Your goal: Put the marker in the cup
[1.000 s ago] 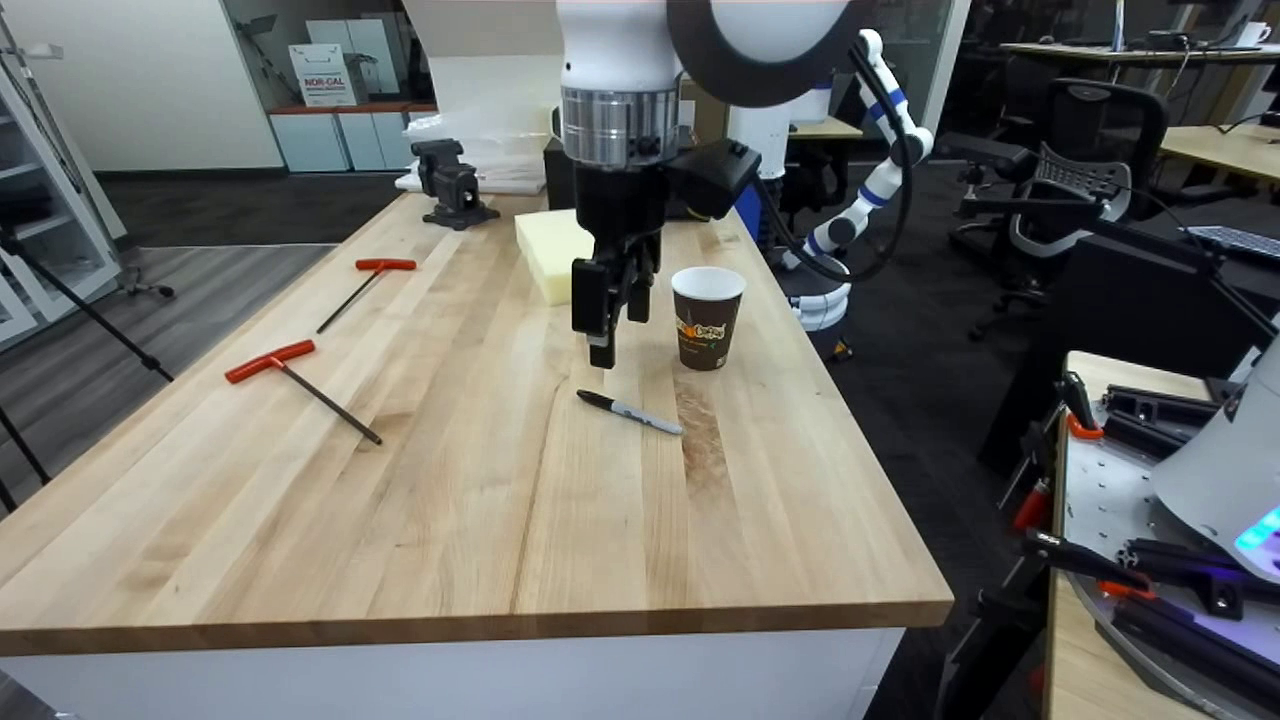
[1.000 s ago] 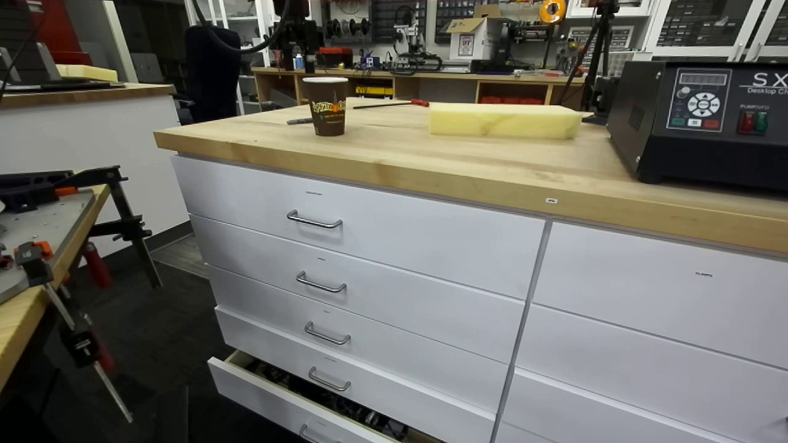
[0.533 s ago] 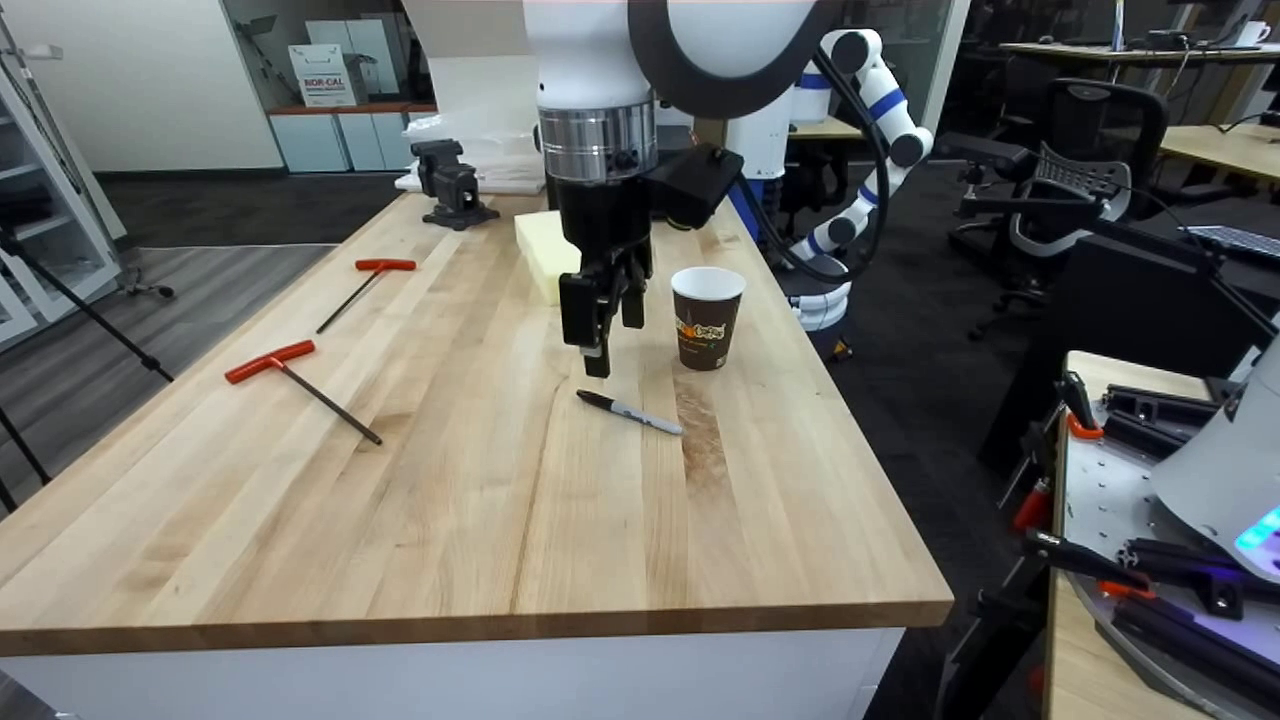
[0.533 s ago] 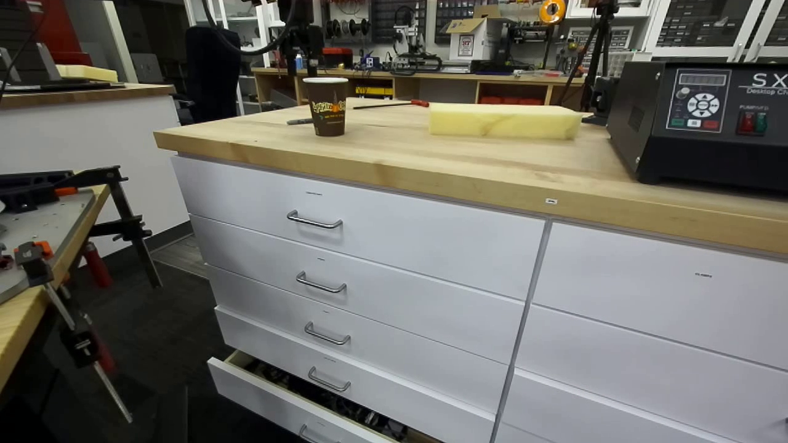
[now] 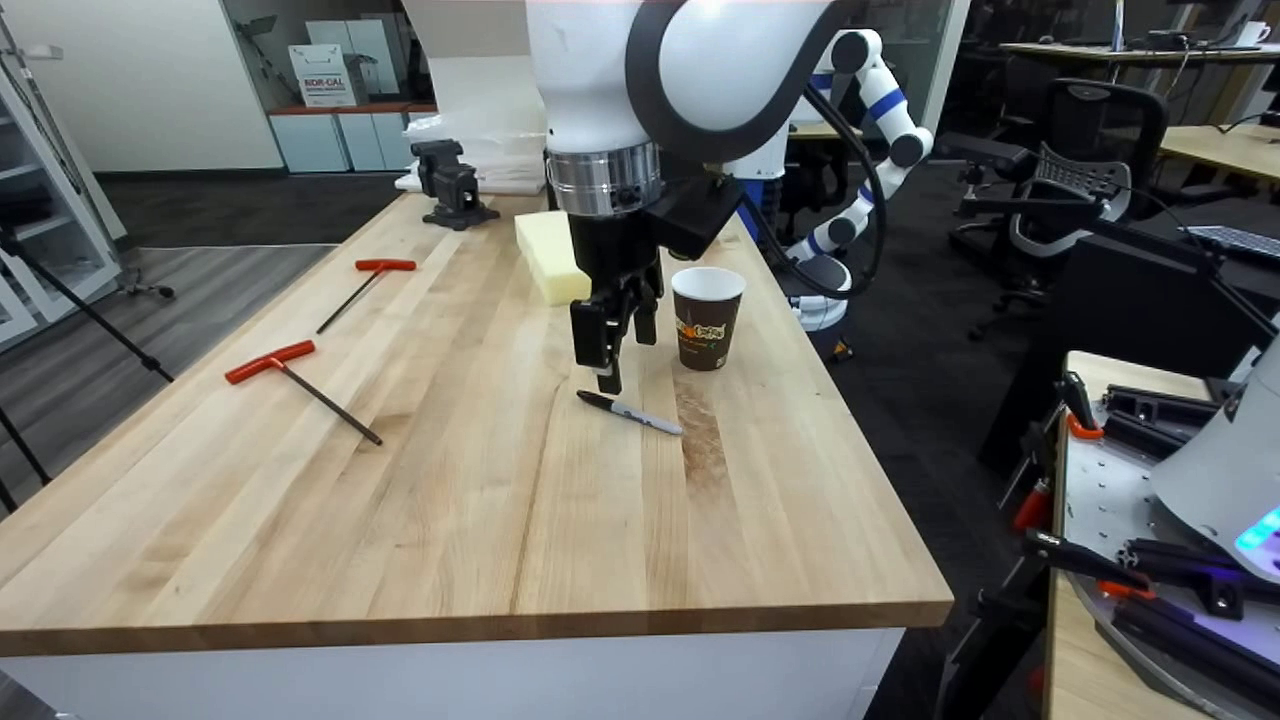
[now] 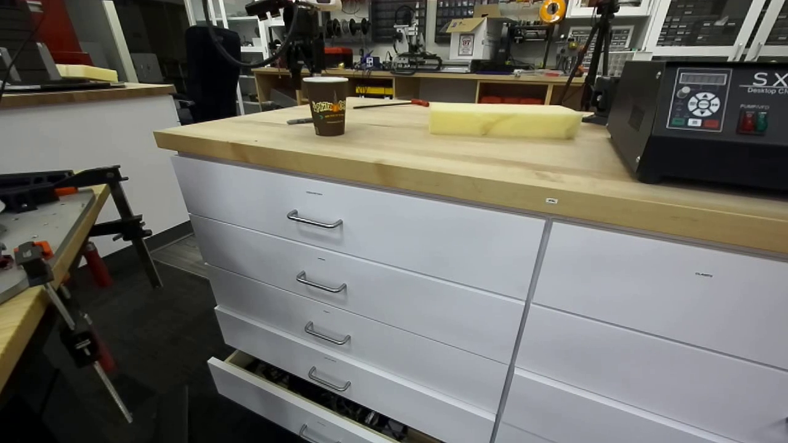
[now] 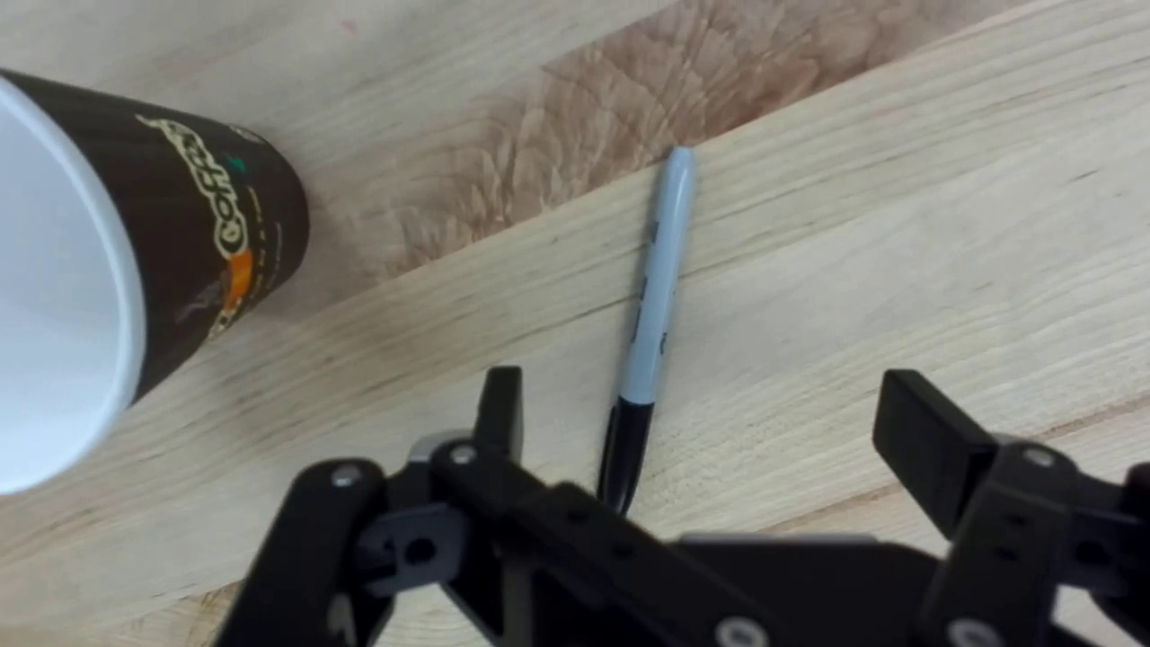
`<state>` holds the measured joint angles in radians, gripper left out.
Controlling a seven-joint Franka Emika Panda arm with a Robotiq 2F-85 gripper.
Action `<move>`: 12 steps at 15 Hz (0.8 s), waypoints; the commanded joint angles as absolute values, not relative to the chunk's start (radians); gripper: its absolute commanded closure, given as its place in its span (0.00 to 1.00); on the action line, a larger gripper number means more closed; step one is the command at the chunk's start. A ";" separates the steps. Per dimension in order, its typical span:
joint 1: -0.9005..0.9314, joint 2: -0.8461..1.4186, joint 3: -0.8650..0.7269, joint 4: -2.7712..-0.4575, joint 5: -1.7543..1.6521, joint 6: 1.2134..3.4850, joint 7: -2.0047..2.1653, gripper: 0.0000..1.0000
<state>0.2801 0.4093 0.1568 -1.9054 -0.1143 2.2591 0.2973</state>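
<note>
The marker (image 5: 630, 412), grey with a black cap, lies flat on the wooden table in front of the cup. It shows whole in the wrist view (image 7: 656, 296), and partly behind the cup in an exterior view (image 6: 299, 121). The brown paper cup (image 5: 705, 325) with a white rim stands upright; it also shows in an exterior view (image 6: 327, 109) and at the left of the wrist view (image 7: 202, 216). My gripper (image 5: 627, 360) is open and empty, just above the marker's capped end. In the wrist view my fingers (image 7: 699, 395) stand apart on either side of the cap.
A pale yellow block (image 5: 552, 258) lies behind the gripper. Two red-handled T-shaped tools (image 5: 325, 398) (image 5: 365, 285) lie on the table's left part. A black vise (image 5: 455, 185) stands at the far end. The table edge (image 5: 850, 400) runs right of the cup.
My gripper has come down closer to the marker's capped end, first shifting slightly left, then right, in an exterior view. The wrist has tilted a little. The marker and cup have not moved.
</note>
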 commanded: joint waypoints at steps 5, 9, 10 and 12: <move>0.298 0.473 0.131 -1.912 -0.108 2.356 0.321 0.19; 0.299 0.488 0.129 -1.920 -0.104 2.377 0.319 0.37; 0.298 0.490 0.128 -1.921 -0.104 2.383 0.317 0.31; 0.297 0.493 0.127 -1.922 -0.102 2.391 0.316 0.53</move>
<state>0.2803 0.4958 0.1457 -1.9084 -0.1108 2.3570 0.2975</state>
